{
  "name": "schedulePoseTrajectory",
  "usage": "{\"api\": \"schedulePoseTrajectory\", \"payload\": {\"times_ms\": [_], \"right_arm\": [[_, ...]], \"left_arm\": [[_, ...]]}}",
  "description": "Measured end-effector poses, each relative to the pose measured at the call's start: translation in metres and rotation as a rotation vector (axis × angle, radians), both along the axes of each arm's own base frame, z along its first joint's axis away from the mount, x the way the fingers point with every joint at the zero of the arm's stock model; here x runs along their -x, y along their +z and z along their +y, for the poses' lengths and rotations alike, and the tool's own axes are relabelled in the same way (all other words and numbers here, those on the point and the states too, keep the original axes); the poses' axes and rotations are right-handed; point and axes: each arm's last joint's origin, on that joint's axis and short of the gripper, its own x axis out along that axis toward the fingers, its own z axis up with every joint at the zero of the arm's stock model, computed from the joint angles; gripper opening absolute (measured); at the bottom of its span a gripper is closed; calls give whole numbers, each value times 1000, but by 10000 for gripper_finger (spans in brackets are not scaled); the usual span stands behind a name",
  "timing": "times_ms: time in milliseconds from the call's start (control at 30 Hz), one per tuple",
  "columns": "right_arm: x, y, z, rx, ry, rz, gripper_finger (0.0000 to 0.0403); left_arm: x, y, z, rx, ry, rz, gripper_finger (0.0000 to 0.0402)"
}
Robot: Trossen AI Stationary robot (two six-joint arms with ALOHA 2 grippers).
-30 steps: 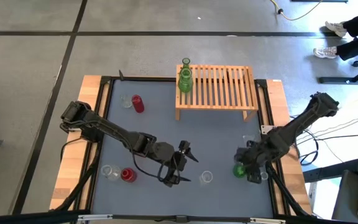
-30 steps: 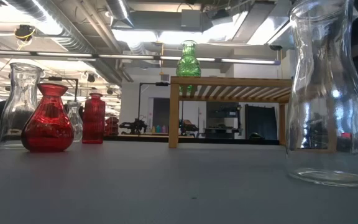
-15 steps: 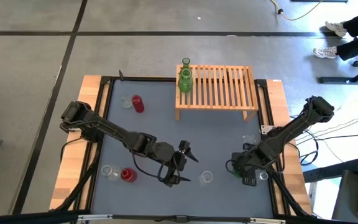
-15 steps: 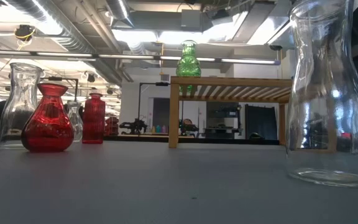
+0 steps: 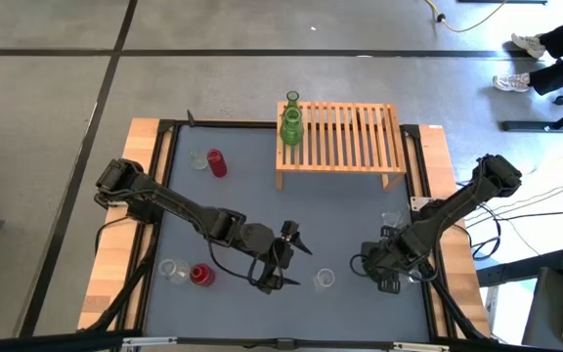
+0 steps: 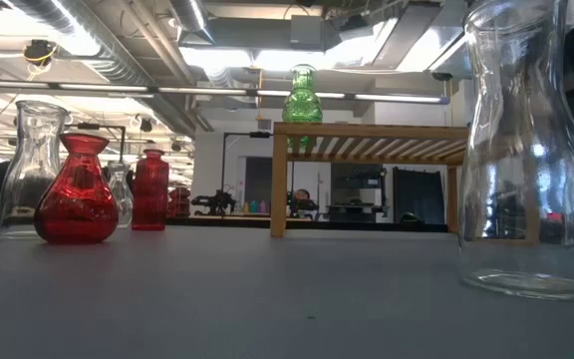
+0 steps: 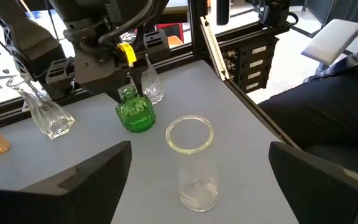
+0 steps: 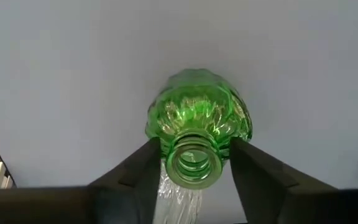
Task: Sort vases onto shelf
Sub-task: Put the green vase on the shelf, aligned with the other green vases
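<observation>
Near the right front corner of the grey table (image 5: 262, 196): the right gripper (image 5: 385, 273), low over a squat green ribbed glass vase (image 8: 197, 121) standing on the table top. Straddles the vase's thin neck with one dark finger on each side. Open just a little wider than the neck, very close to the glass, not clearly squeezing yet. Nothing lifted so far. Goes for the neck likely because the round belly is too fat to fit between the fingers.

Near the front middle: the left gripper (image 5: 296, 264), spread wide and empty. Points at a clear straight glass vase like a cup (image 7: 191, 163), just ahead of the fingers. Looks ready to take that one later, and waits out of the other arm's way.

At the back of the table: the low light-wood slatted shelf (image 5: 350, 137). Holds only one tall green bottle-necked glass vase (image 5: 290, 121) at its left end, so lots of room left. Still on the table at the left side: a red glass vase (image 5: 217, 163), a round red glass vase (image 5: 200, 275) and a clear glass vase (image 5: 172, 268). Most of the sorting not done yet
</observation>
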Motion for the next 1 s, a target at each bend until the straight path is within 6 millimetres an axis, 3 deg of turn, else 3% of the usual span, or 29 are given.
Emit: {"api": "schedulePoseTrajectory", "payload": {"times_ms": [267, 533, 667, 1000], "right_arm": [[0, 1, 0, -3, 13, -3, 73], [-4, 17, 1, 41, 71, -35, 94], [-6, 32, -2, 113, 122, -68, 83], [-35, 62, -32, 296, 190, -232, 84]], "left_arm": [[0, 0, 0, 0, 1, 0, 375], [0, 0, 0, 0, 1, 0, 375], [0, 0, 0, -1, 3, 0, 375], [7, -6, 15, 19, 138, 156, 375]]}}
